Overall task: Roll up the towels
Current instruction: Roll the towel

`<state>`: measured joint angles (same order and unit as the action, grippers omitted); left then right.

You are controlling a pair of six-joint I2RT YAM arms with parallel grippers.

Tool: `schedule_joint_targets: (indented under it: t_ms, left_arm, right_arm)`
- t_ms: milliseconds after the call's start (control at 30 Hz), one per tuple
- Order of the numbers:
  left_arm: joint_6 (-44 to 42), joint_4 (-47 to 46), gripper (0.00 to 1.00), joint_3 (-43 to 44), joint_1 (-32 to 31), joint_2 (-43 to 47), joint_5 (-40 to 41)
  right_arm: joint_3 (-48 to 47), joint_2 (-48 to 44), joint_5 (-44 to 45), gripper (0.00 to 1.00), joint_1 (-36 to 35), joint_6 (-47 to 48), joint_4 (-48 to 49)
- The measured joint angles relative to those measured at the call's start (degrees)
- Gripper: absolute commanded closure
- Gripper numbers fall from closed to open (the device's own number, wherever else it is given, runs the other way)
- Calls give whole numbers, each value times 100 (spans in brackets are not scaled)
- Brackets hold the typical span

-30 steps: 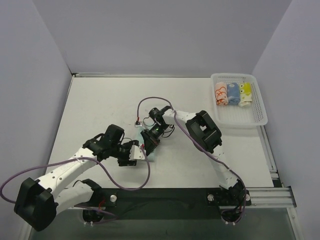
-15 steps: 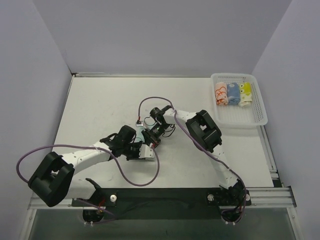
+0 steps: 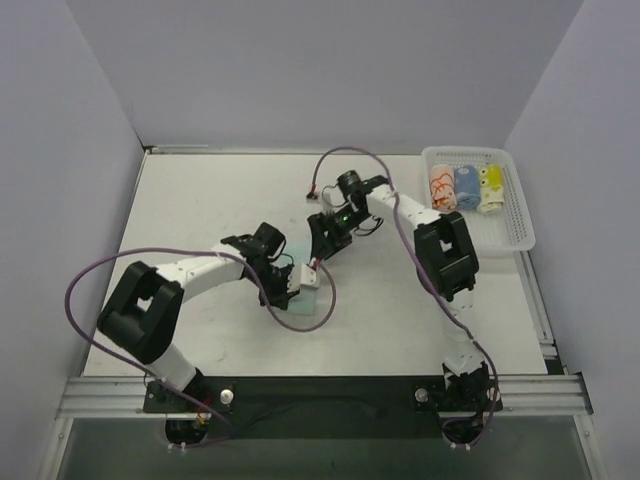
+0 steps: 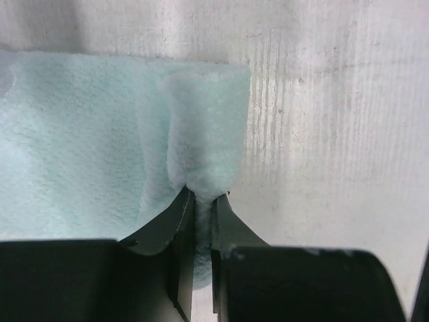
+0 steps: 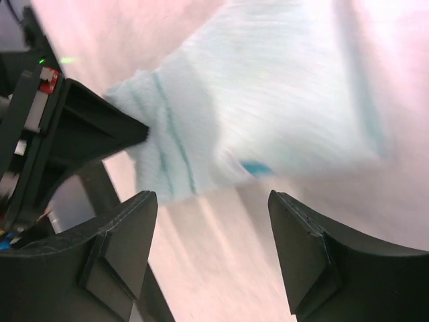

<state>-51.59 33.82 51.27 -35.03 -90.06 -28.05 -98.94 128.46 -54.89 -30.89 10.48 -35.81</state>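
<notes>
So the left gripper (image 4: 203, 201) is clamped tight on a pinched-up fold of the mint towel (image 4: 80, 134), right at its near edge. The ridge of that fold runs straight out ahead of the fingertips, and the rest of the cloth lies flat on the table (image 3: 200, 200), spreading off to the left of the fingers. It runs out of frame there, so I can't tell its long axis.

The right gripper (image 5: 214, 248) is spread wide with nothing between the fingers; the towel is just ahead of them, pretty blurry. Way off to its right, the basket (image 3: 520, 235) holds three rolled towels (image 3: 466, 187) side by side, their long axes parallel.
</notes>
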Motion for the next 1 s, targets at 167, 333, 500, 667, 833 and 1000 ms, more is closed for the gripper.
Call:
schedule_joint_targets:
  t_ms: [167, 333, 500, 667, 833, 1000]
  left_arm:
    - [101, 1158, 93, 1067, 520, -1027, -750]
    - [133, 2688, 93, 2485, 973, -2409, -1443]
    - [339, 3978, 98, 3668, 1207, -3606, -1816]
    - [592, 4728, 98, 4435, 1215, -4277, -1816]
    - [846, 5152, 97, 4854, 1228, -4680, -1816]
    - [1067, 5482, 90, 5204, 1231, -5005, -1818]
  right_arm:
    - [186, -1115, 833, 32, 796, 50, 153]
    - [807, -2549, 1423, 37, 1097, 407, 160]
    - [1480, -3421, 1558, 45, 1034, 713, 133]
    - [2312, -3993, 1569, 54, 881, 968, -57]
    - [2433, -4083, 1574, 55, 409, 1226, -269]
    - [2251, -4028, 1794, 52, -426, 1547, -341]
